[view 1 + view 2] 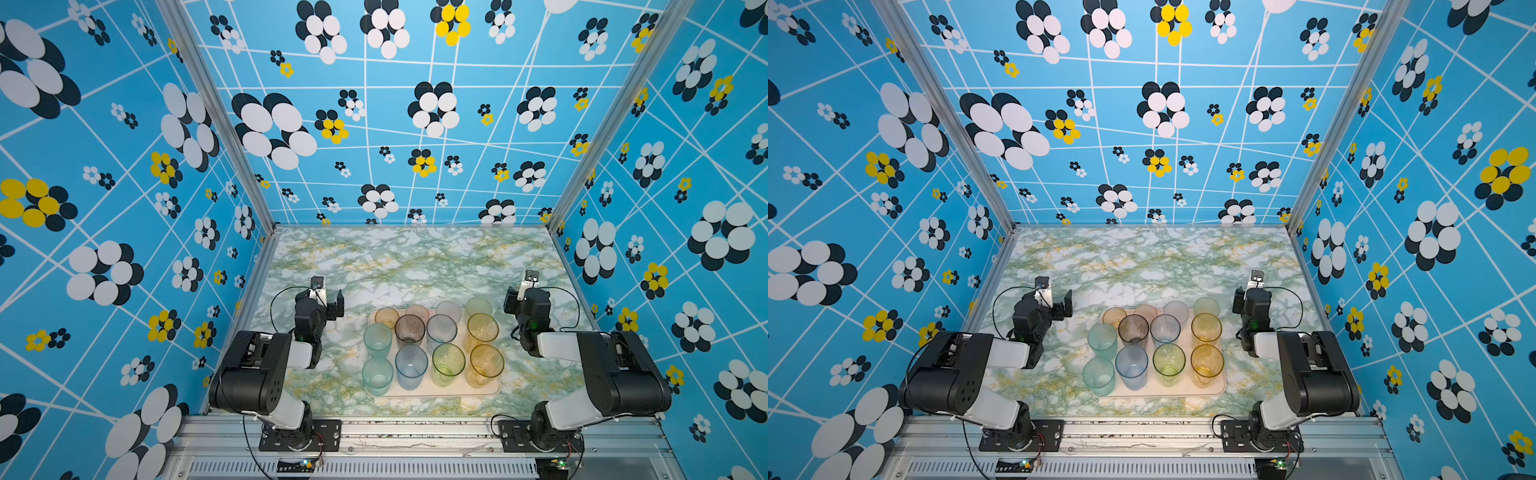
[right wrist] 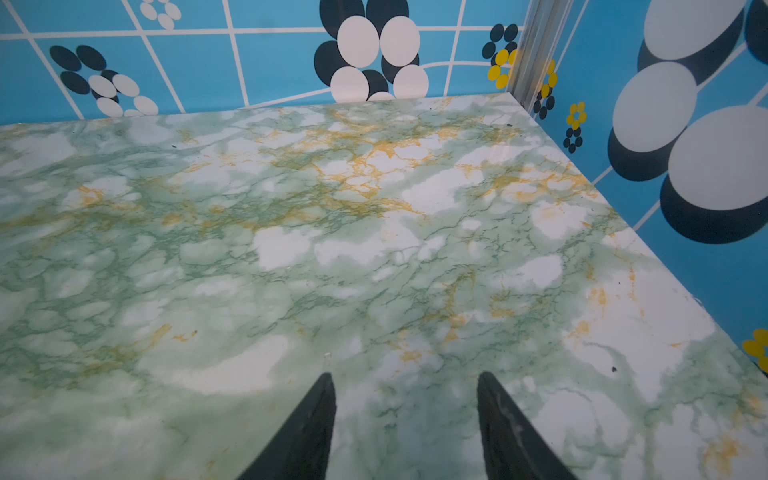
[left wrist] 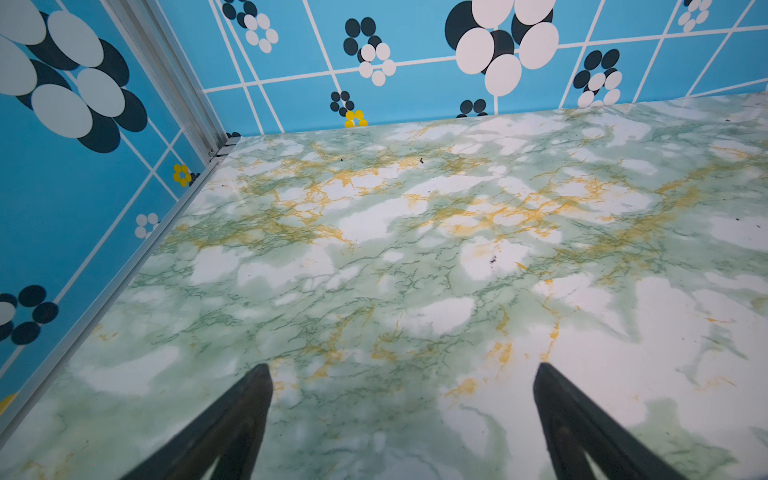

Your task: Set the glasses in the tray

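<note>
Several tinted glasses stand upright, close together, on the cream tray (image 1: 436, 392) (image 1: 1163, 392) at the table's front middle in both top views. Among them are a teal one (image 1: 377, 338), a blue one (image 1: 411, 365), a green one (image 1: 448, 362) and an amber one (image 1: 485, 365). My left gripper (image 1: 331, 302) (image 3: 402, 370) hangs left of the tray's far corner, jaws wide open and empty over bare marble. My right gripper (image 1: 510, 302) (image 2: 405, 375) is right of the tray's far end, jaws partly open and empty. Neither wrist view shows the glasses or the tray.
The green-and-yellow marble tabletop (image 1: 407, 266) stretches behind the tray to the blue flowered back wall (image 1: 395, 124). Side walls with aluminium posts (image 1: 266, 232) close in left and right. The arm bases (image 1: 291, 432) are bolted to the front rail.
</note>
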`<state>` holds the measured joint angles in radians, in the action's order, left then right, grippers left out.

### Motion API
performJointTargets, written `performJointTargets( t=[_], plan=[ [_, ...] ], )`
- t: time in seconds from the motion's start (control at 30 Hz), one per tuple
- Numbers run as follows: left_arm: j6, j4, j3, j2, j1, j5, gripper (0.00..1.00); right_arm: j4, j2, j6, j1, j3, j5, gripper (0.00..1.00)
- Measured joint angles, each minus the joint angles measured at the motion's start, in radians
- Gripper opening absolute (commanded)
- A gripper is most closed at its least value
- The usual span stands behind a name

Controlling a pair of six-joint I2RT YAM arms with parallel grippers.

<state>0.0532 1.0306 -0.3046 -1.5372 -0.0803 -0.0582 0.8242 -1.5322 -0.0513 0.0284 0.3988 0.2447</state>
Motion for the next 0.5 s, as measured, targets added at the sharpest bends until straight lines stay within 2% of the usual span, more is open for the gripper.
performJointTargets(
  t=[0.13,0.27,0.3,0.33,0.5],
  plan=[
    [0.0,-0.015,-0.011,0.0,0.0,-0.003,0.99,0.045,-0.006,0.0,-0.01,-0.017,-0.02,0.6],
    [-0.001,-0.036,-0.02,0.0,0.001,-0.003,0.99,0.064,-0.007,0.0,-0.01,-0.018,-0.031,0.71],
    [-0.001,-0.04,-0.023,0.0,0.002,-0.003,0.99,0.068,-0.007,0.0,-0.01,-0.018,-0.034,0.82],
    [-0.001,-0.042,-0.025,0.0,0.002,-0.003,0.99,0.071,-0.007,0.0,-0.01,-0.018,-0.035,0.98],
    [-0.017,-0.088,-0.056,0.0,0.027,0.007,0.99,0.077,-0.007,-0.004,-0.01,-0.018,-0.041,0.99]
  ],
)
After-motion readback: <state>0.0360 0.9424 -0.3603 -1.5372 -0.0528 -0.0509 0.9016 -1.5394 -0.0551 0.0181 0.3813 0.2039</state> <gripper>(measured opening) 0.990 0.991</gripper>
